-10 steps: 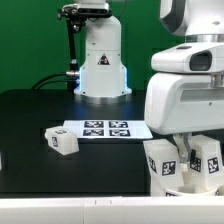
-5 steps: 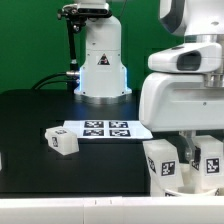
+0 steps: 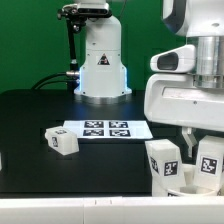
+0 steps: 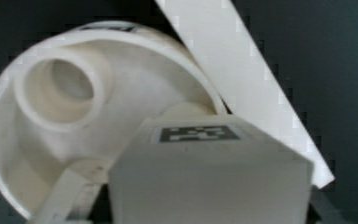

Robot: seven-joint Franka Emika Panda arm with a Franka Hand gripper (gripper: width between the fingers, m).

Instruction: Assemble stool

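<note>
In the wrist view the round white seat (image 4: 51,110) lies under the gripper, with a round socket hole in it. A chunky white leg (image 4: 211,175) bearing a marker tag fills the space between the jaws of my gripper (image 4: 208,216), which is shut on it over the seat. A white rail (image 4: 247,70) slants up beside it. In the exterior view my gripper (image 3: 189,160) is low at the right, between two tagged white leg parts (image 3: 165,162). A third, loose leg (image 3: 60,140) lies on the table at the exterior view's left.
The marker board (image 3: 105,128) lies flat mid-table. The robot's white base (image 3: 100,60) stands behind it. The black table's front edge (image 3: 60,205) runs close below the work spot.
The arm's wrist has turned. The tagged leg parts at the gripper have stayed in about the same place. The loose leg has not moved.
</note>
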